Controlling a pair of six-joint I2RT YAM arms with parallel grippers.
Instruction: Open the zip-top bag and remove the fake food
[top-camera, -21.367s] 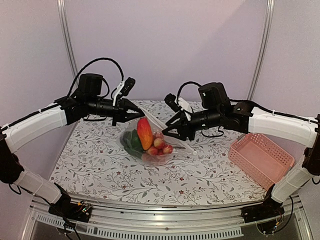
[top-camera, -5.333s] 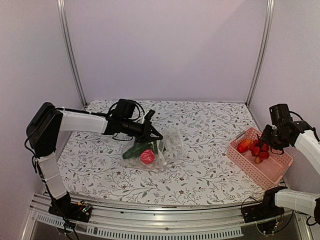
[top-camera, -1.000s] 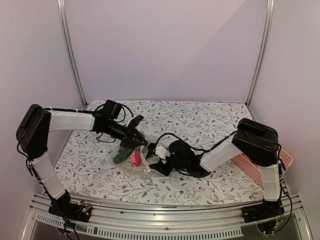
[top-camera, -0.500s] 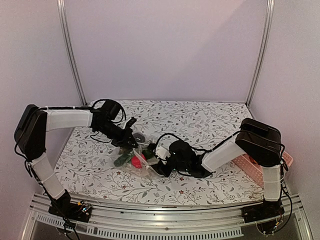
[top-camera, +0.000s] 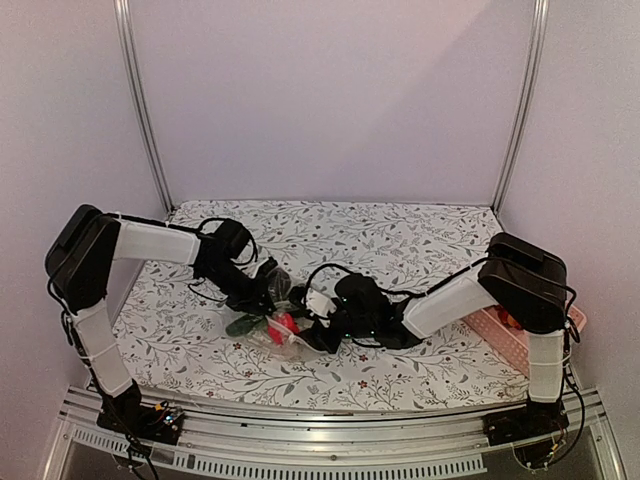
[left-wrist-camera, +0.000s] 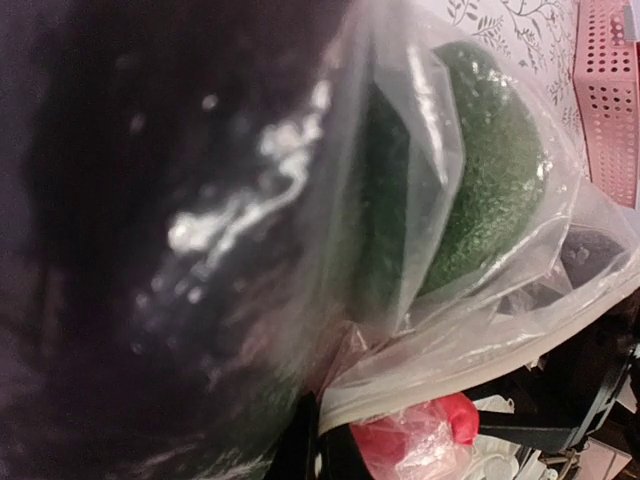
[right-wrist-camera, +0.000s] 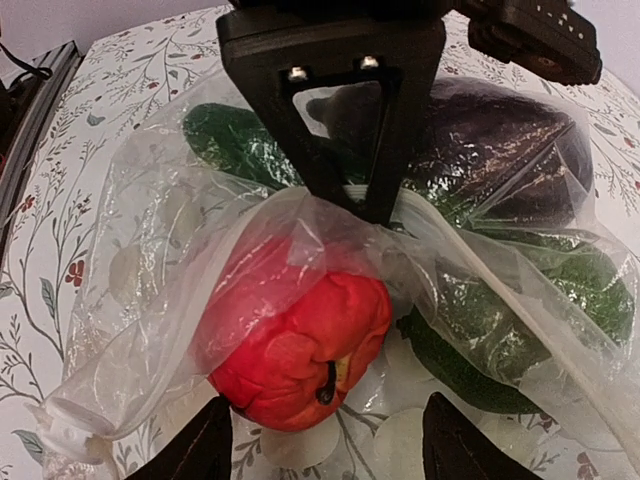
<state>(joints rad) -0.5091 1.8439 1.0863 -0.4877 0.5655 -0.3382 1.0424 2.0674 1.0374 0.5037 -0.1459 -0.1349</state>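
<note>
The right pincer (right-wrist-camera: 327, 402) stands wide. The red piece (right-wrist-camera: 300, 345) of fake food lies just ahead of its jaws, wrapped in the film of the zip-top bag (right-wrist-camera: 150, 290) on the surface (right-wrist-camera: 30, 300). Just beyond, the left pincer (right-wrist-camera: 362, 200) is clamped on a gathered fold of bag. Behind it the cucumber (right-wrist-camera: 560, 285) and eggplant (right-wrist-camera: 500, 130) lie crosswise. The right arm is nearer the red piece.

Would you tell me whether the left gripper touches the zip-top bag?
Touching: the right wrist view shows the left gripper pinching gathered film of the zip-top bag.
</note>
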